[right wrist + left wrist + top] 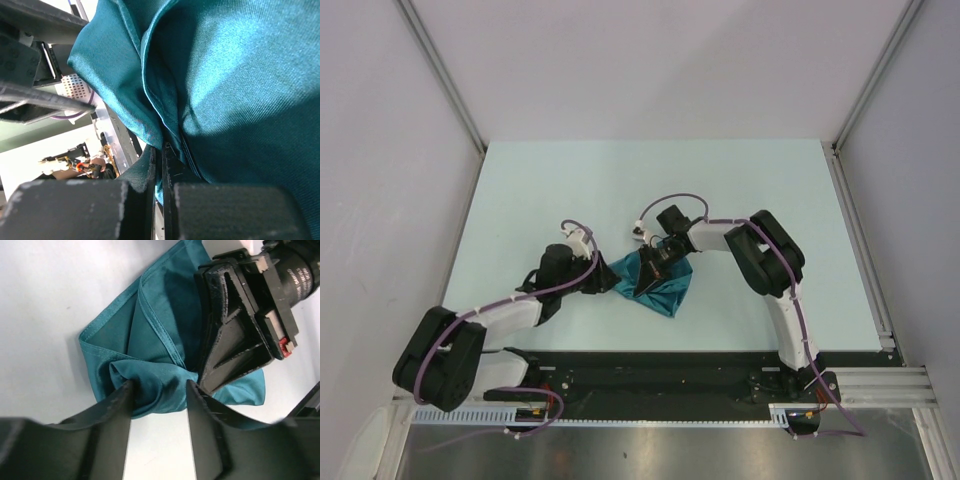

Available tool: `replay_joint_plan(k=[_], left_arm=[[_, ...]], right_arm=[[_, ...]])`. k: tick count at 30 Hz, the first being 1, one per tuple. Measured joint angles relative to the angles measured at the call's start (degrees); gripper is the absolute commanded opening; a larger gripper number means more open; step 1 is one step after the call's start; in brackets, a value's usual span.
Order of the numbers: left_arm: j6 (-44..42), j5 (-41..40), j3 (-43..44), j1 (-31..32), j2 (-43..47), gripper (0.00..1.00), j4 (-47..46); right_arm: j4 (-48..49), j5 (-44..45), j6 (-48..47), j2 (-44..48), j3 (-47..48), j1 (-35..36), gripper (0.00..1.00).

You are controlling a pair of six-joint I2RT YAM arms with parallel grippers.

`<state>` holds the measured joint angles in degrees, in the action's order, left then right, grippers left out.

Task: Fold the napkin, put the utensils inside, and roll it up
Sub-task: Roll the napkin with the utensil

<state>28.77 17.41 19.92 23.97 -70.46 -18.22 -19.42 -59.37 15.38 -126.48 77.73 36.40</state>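
Note:
The teal napkin (670, 290) lies crumpled in a rough triangle on the table, between the two arms. My left gripper (603, 278) is at its left corner. In the left wrist view a bunched fold of the napkin (150, 335) lies between the tips of my left gripper (157, 387), whose jaws stand partly apart. My right gripper (648, 280) points down onto the cloth's middle. It also shows in the left wrist view, where one of its fingers (230, 330) presses on the cloth. My right gripper (158, 150) is shut on a hemmed edge of the napkin (240, 75). The spoon is hidden.
The pale table (620, 180) is walled by white panels on three sides. A metal rail (865, 260) runs along its right edge. The black base rail (670, 365) holding both arms lies just in front of the napkin.

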Motion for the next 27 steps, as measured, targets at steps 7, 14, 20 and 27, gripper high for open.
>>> replay_joint_plan(k=[7, 14, 20, 27], left_arm=[[-0.44, -2.08, 2.08, 0.5, -4.94, 0.0, -0.17], [-0.46, -3.74, 7.13, 0.87, -9.09, 0.0, 4.15], [-0.39, -4.26, 9.4, 0.85, -12.22, 0.0, 5.09], [-0.39, -4.2, 10.25, 0.85, -13.16, 0.0, 5.77]], right_arm=[[-0.9, -0.2, -0.15, -0.07, 0.22, -0.22, 0.25], [-4.72, 3.5, -0.85, 3.93, 0.39, -0.7, 0.54], [-6.93, 13.46, -2.45, 14.88, -1.25, -0.5, 0.6], [-3.06, 31.82, -6.1, 29.07, -8.13, 4.87, 0.63]])
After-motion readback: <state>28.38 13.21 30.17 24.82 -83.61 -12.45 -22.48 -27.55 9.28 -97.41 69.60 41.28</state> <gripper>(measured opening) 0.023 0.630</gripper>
